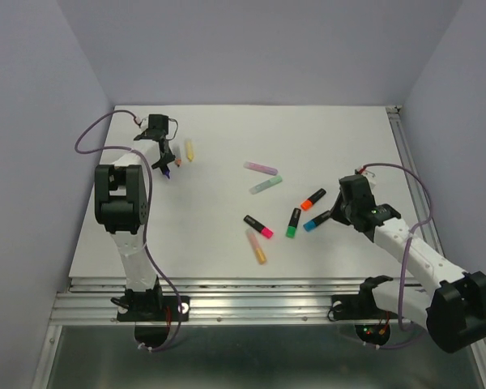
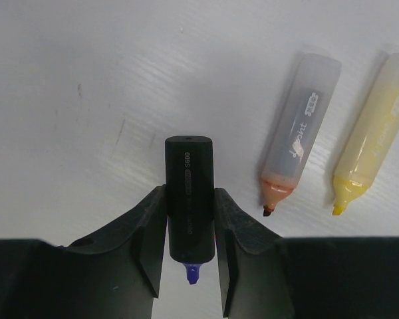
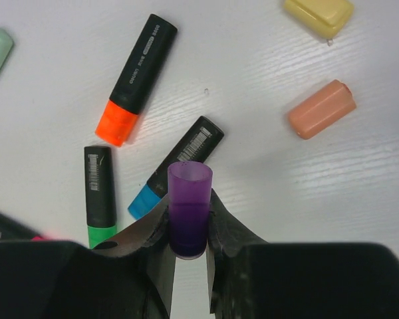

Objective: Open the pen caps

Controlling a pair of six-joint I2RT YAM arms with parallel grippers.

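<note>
While the left claw sits clamped across the middle of the short black plastic marker barrel, purple nib bare between the jaws, the right claw is pinched tight on the small translucent purple plastic cap, so it's pen in one grip, cap in the other, well apart! In the top view the left arm is reached far into the upper left of the frame, wrist tipped down at the white table, the pen just beside two uncapped pastel markers, a grey-bodied one with an orange nib and a pale yellow one. The right arm stretches in from the lower right, wrist low just to the right of the cluster at centre. There the black marker with the orange cap, the one with the green cap and the one with the blue cap all look capped, with a loose peach cap and a loose pale yellow cap at the upper right of the right wrist view. My read: these are light, stiff, hard plastic, smooth enough to slip, nothing fragile. The caps likely snap on, so grip the barrel mid-length, take the cap across its broad faces, and pull dead straight along the pen
</note>
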